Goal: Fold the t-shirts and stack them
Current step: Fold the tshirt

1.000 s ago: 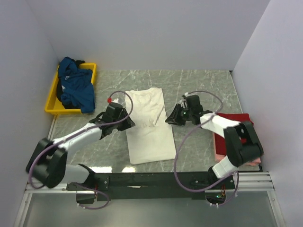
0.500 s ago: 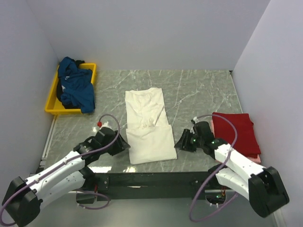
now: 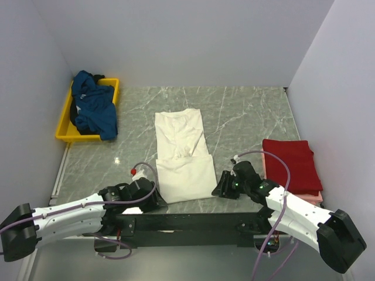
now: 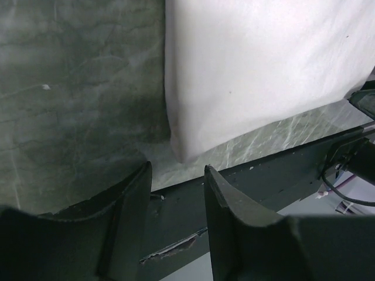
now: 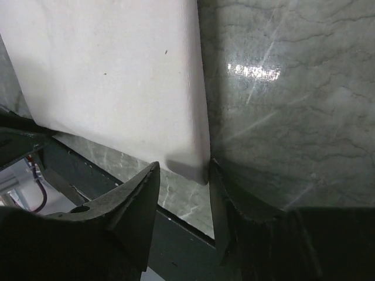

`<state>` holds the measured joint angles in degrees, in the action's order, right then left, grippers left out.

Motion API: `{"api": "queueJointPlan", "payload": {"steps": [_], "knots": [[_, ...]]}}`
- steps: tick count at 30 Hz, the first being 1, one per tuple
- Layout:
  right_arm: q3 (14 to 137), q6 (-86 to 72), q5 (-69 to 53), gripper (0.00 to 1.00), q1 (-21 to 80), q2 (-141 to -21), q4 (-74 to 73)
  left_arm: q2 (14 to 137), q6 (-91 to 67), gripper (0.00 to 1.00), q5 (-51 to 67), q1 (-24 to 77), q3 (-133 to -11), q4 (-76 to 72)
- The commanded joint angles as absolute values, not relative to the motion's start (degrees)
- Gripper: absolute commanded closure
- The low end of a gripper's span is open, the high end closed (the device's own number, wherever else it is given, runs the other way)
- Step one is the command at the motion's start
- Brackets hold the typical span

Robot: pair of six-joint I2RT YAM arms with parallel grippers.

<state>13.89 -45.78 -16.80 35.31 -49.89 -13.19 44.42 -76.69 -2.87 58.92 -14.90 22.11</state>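
The cream-white t-shirt (image 3: 183, 153) lies partly folded in the middle of the table, its near half doubled over. My left gripper (image 3: 153, 199) is open at the shirt's near-left corner (image 4: 181, 149), the corner just ahead of its jaws. My right gripper (image 3: 221, 188) is open at the shirt's near-right corner (image 5: 196, 167), the corner between its jaws. The red t-shirt (image 3: 291, 164) lies folded on the pale pink one (image 3: 316, 198) at the right. The dark teal-blue t-shirt (image 3: 94, 106) is heaped in the yellow tray (image 3: 111, 88).
The black base rail (image 3: 193, 221) runs along the table's near edge, right behind both grippers. Grey walls close in the left, back and right sides.
Both arms have drawn back from the shirt's middle to its near corners. The shirt's near half still lies doubled over, the same length as a second ago.
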Motion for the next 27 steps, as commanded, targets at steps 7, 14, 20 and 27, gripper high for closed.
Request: {"api": "queueJointPlan", "payload": {"steps": [7,14,20,27], "knots": [[12.04,-48.69,-13.36,0.57,37.26,-50.28,-11.34,48.95,-83.14,0.54,-9.22,61.96,-15.2,18.9],[11.6,-49.22,-12.92,0.73,37.27,-48.78,-11.51,48.25,-84.46,0.62,-12.48,62.05,-14.77,20.39],[12.13,-49.22,-13.71,0.93,37.26,-49.04,-10.72,49.22,-83.32,0.85,-13.27,62.14,-15.03,18.99],[13.53,-48.34,-16.08,1.0,37.53,-42.73,-16.24,47.56,-80.95,0.99,-12.4,64.33,-19.5,24.34]]}}
